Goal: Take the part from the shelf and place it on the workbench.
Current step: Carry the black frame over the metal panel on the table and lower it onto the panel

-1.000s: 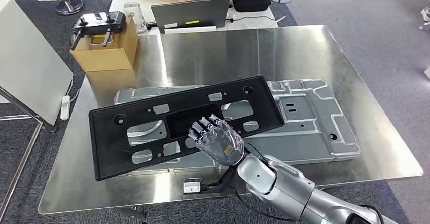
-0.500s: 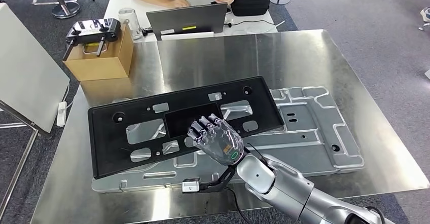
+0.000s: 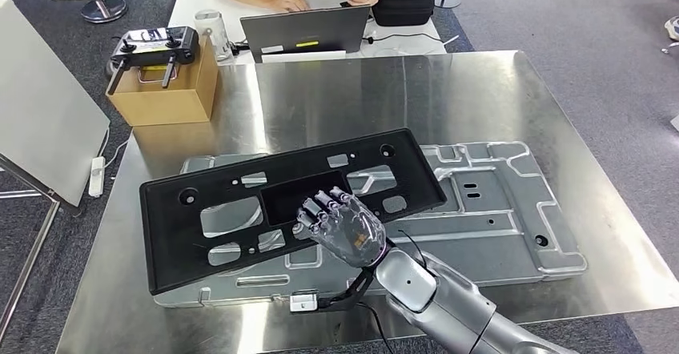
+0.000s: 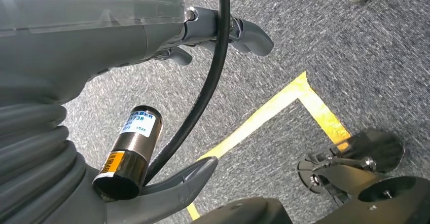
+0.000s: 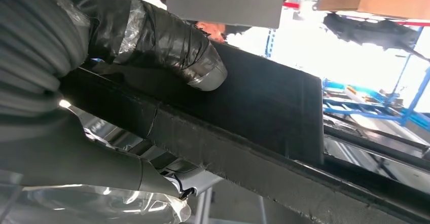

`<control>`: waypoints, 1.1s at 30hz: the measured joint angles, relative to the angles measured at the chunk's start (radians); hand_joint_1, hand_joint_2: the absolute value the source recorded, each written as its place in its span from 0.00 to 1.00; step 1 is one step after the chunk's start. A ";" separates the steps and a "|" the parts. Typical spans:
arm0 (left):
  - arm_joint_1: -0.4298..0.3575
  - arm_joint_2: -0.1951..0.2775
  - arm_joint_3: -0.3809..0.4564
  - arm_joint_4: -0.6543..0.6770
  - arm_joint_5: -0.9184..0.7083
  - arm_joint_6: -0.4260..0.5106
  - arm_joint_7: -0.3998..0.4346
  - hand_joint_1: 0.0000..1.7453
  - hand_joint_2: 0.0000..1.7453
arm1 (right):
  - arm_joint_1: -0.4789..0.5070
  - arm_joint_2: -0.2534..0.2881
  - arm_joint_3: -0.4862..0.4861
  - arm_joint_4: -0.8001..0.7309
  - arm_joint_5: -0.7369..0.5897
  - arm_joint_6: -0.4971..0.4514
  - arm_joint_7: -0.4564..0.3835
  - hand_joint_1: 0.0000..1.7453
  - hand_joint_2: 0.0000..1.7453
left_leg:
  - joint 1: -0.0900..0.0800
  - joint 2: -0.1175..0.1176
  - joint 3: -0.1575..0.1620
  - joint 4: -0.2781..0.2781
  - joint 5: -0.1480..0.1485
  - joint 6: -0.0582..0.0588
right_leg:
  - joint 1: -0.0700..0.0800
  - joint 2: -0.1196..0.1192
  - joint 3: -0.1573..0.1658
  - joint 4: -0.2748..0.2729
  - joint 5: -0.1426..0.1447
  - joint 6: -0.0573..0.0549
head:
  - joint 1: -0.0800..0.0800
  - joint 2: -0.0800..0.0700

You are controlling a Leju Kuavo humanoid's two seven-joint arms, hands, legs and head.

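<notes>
Grey carpet (image 3: 576, 18) surrounds the steel workbench (image 3: 448, 90); bare metal lies toward twelve o'clock; the right hand (image 3: 340, 224) grips the black part (image 3: 240, 179) by its near edge over a grey stamped panel (image 3: 496, 210); the left hand (image 4: 223, 29) hangs, open; a cardboard box (image 3: 164, 90) sits at ten o'clock.

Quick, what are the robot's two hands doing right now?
Left robot hand: hangs over the grey carpet, holding nothing; it is open.
Right robot hand: holds the long black plastic panel.
</notes>
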 joint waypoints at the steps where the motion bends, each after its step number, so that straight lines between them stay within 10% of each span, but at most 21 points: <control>1: 0.000 0.000 0.000 0.000 0.000 0.001 0.000 0.00 1.00 | 0.009 0.004 -0.016 0.000 -0.002 0.000 -0.009 1.00 1.00 | 0.000 0.000 0.000 0.000 0.000 0.000 | 0.000 0.000 0.000 0.000 0.000 0.000 | 0.000 0.000; 15: 0.007 0.002 0.008 0.000 -0.002 0.008 -0.010 0.00 1.00 | 0.134 0.063 -0.169 0.001 -0.034 0.000 -0.117 1.00 1.00 | 0.000 0.000 0.002 -0.002 0.000 0.000 | 0.003 0.000 0.000 0.000 -0.001 0.000 | 0.000 0.000; 19: 0.013 0.006 0.011 0.000 -0.006 0.009 -0.013 0.00 1.00 | 0.165 0.071 -0.212 0.003 -0.032 0.000 -0.123 0.00 0.00 | 0.001 0.000 0.002 -0.002 0.000 0.000 | 0.003 0.000 0.000 0.000 -0.001 0.000 | 0.000 0.000; 33: 0.022 0.017 0.026 0.000 -0.002 0.008 -0.034 0.00 1.00 | 0.188 0.085 -0.262 -0.011 -0.027 0.000 -0.136 0.00 0.00 | 0.001 0.001 0.003 -0.002 0.000 0.000 | 0.002 0.000 0.001 0.000 -0.001 0.001 | 0.000 0.000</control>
